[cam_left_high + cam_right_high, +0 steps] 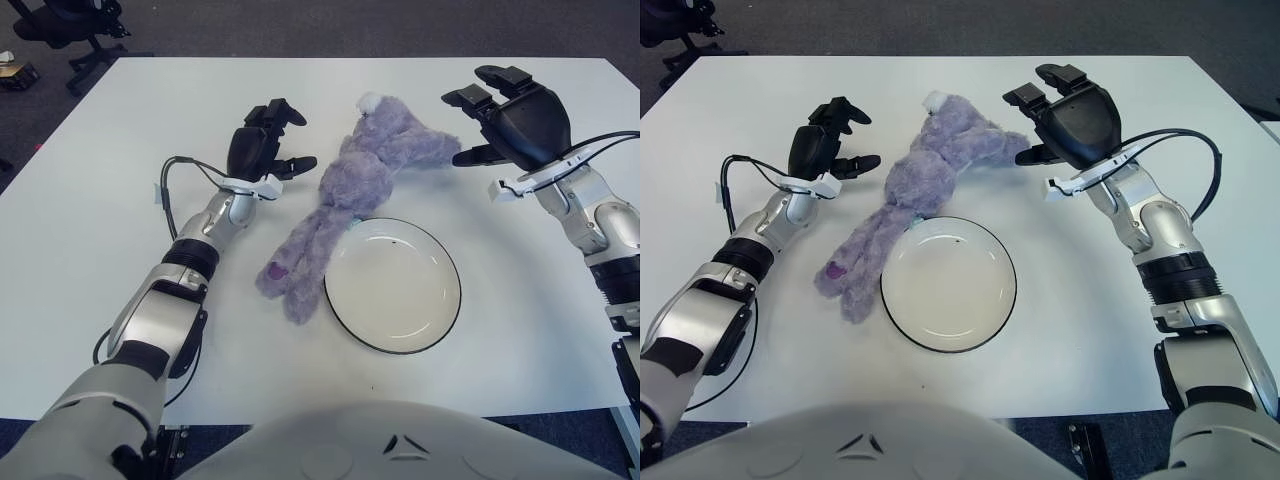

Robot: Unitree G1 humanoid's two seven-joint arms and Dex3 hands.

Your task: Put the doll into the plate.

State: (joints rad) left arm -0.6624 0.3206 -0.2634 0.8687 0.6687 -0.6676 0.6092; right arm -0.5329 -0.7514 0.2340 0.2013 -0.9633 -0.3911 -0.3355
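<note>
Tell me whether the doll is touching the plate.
Touching. In the left eye view the doll lies against the plate, its body overlapping the upper-left rim with no table showing between.

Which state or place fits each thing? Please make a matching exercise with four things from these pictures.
Things:
1. purple plush doll
2. plate
3. left hand
4. right hand

States or places:
A. open, right of the doll's upper end
B. white with a dark rim, nothing in it
C. lying on the table, beside the plate's left rim
D. open, left of the doll

Pairs: 1-C, 2-B, 3-D, 4-A
</note>
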